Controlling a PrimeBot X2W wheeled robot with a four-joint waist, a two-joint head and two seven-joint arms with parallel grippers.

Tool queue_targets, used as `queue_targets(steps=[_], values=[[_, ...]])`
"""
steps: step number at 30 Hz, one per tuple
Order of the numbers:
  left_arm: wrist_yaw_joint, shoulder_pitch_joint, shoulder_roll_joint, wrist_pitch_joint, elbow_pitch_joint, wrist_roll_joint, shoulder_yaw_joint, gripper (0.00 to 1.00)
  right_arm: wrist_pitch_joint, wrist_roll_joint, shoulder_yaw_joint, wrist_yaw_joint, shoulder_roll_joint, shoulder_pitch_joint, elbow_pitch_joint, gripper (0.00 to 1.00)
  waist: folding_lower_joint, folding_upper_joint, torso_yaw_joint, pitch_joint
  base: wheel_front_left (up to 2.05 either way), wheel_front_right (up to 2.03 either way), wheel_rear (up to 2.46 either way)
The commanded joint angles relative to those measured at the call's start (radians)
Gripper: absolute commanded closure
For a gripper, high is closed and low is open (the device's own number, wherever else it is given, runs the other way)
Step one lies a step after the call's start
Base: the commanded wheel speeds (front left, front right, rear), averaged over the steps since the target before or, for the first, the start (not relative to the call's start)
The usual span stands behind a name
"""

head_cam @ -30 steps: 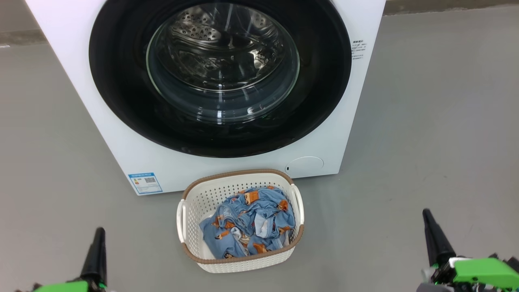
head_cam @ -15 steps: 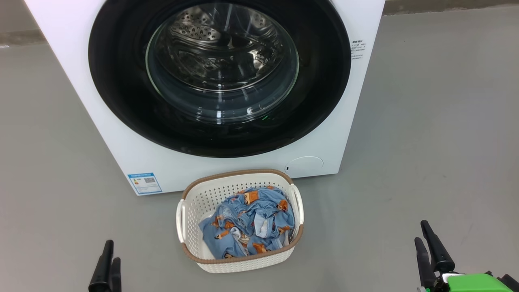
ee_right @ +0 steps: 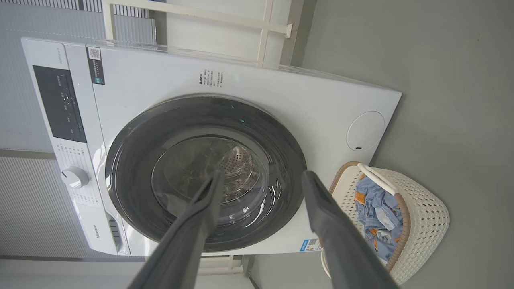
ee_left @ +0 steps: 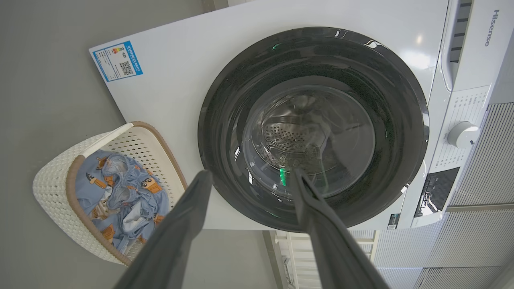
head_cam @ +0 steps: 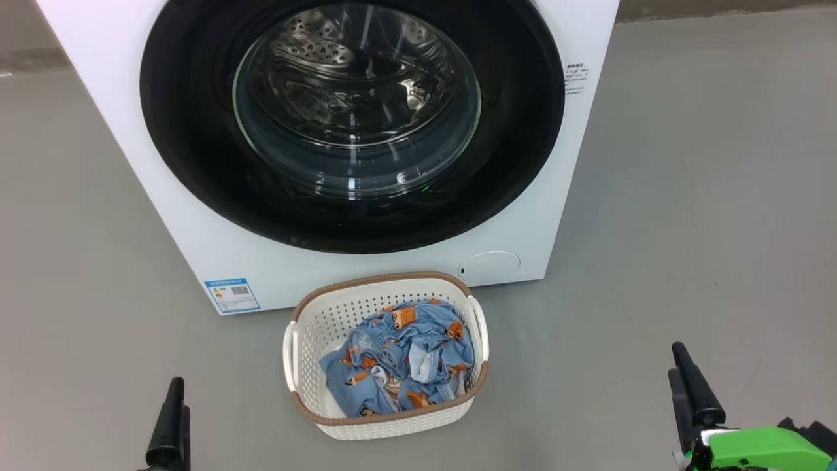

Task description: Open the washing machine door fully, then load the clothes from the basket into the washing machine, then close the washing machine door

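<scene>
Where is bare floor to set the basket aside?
Bare floor lies on both sides of the basket, left below the blue sticker and right beyond the filter cap. Crowded: the narrow strip between basket and washing machine.

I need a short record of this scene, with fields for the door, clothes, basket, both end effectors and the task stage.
door state: door shut, flat against the washer
clothes place: clothes crumpled inside the basket
basket place: on the floor, just in front of the washer, below the door
left end effector: open, empty, apart from the basket
right end effector: open, empty, apart from the basket
task stage: door not yet opened; nothing loaded
</scene>
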Motion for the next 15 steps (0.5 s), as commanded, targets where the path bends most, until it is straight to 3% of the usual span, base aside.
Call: queue_targets(steps=[1,15], values=[[-0.001,-0.041,0.02,-0.011,-0.031,0.024,0.002,0.0,-0.01,-0.022,0.009,0.0,-0.014,-0.047,-0.031,0.0,-0.0001,0.0,0.0,0.0,0.0,0.0,0.0],[-0.001,-0.048,0.038,-0.052,-0.038,0.182,-0.02,0.0,-0.051,-0.218,0.022,0.001,-0.022,-0.065,-0.034,0.0,-0.0001,0.0,-0.002,0.003,0.0,0.0,0.0]])
